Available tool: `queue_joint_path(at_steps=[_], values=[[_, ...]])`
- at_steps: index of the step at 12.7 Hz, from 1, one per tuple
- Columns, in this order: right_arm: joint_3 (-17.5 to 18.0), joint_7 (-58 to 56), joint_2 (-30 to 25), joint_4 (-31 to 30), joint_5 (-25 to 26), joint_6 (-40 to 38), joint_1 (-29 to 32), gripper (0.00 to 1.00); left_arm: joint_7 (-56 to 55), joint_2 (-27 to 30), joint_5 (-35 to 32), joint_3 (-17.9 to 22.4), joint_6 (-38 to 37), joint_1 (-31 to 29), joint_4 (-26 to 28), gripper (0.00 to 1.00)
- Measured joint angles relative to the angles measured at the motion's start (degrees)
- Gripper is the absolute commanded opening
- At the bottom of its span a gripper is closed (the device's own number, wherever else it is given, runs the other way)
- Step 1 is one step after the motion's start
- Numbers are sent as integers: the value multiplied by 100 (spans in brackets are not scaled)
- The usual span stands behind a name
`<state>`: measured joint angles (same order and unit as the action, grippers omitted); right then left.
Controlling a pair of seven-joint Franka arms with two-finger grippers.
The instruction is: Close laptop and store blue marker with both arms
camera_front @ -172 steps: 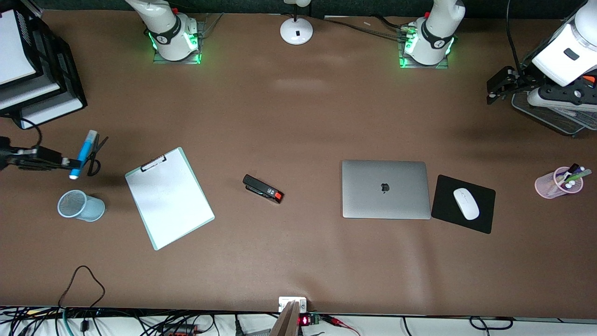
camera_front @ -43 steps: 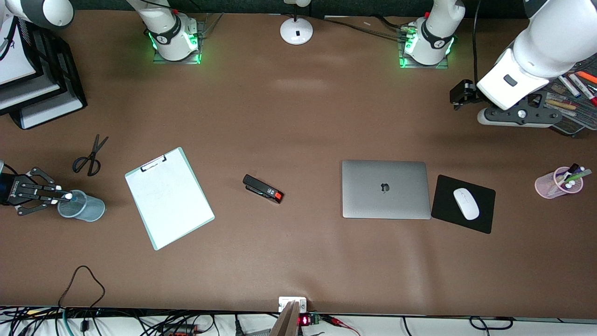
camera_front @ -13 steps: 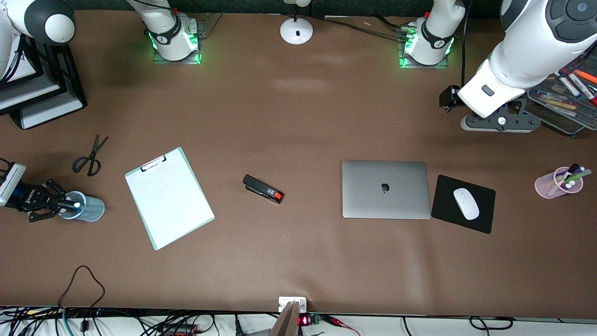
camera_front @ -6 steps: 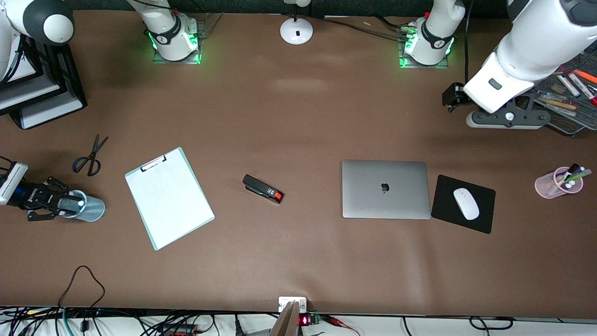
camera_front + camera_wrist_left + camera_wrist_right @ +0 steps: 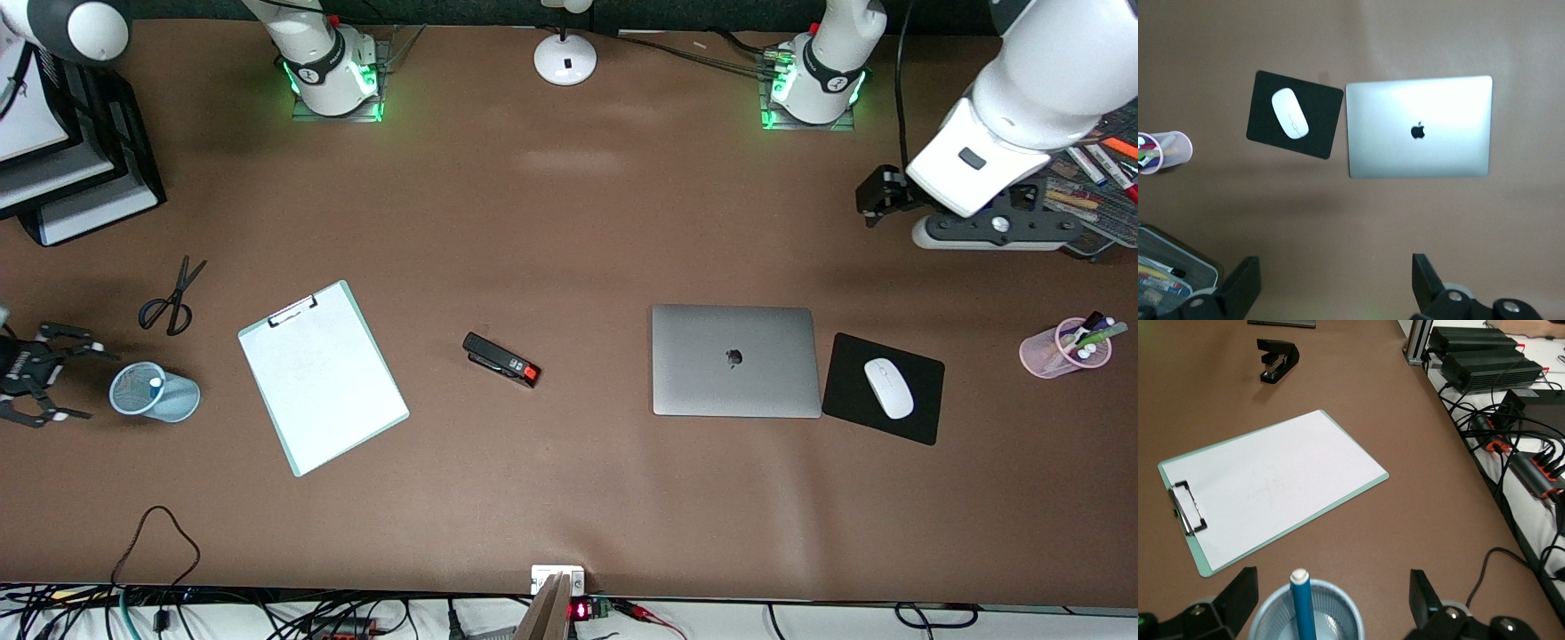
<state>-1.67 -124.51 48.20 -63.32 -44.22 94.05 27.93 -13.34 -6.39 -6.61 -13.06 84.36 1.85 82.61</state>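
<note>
**Marker in the cup, laptop shut**

Marker first: the blue marker [image 5: 1300, 603] stands upright in the pale blue mesh cup [image 5: 156, 393], its whitish cap poking above the rim. The cup sits at the right arm's end of the bench [image 5: 569, 222], nearer the front camera than the scissors [image 5: 172, 299] and beside the clipboard [image 5: 322, 377].

The right gripper [image 5: 55, 384] hangs just beside the cup, toward the bench's edge — jaws spread wide and holding nothing. In the right wrist view its two black fingers [image 5: 1238, 595] stand either side of the cup with the marker between them, not touching it.

The laptop [image 5: 735, 360] lies flat with its lid down, apple logo showing, toward the left arm's end. The black mouse pad [image 5: 889, 388] sits just beside it, carrying a white mouse [image 5: 888, 388]. A black stapler [image 5: 500, 359] with a red end lies between the clipboard and the laptop.

The left gripper [image 5: 978, 233] is up in the air, over the bench next to a mesh tray of pens [image 5: 1080, 213] at the left arm's end. From the left wrist view its jaws look spread and empty too — it looks straight down at the closed laptop and mouse pad. A pink cup [image 5: 1063, 348] holding pens stands near the bench's edge on that side, well apart from the mouse pad.
</note>
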Motion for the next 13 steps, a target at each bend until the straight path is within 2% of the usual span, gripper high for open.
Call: queue_joint_path(at_steps=[4,9,13], values=[[22,1790,-828,6,963,0,-442,100,8,-8,146,17,83,-324,-4,100],[38,4193,-1500,-20,2327,-7,-1199,100,336,-121,178,18,351,-436,-4,100],[43,6552,-1999,-425,2977,-52,-1854,100,742,-122,194,19,483,-582,-6,100]])
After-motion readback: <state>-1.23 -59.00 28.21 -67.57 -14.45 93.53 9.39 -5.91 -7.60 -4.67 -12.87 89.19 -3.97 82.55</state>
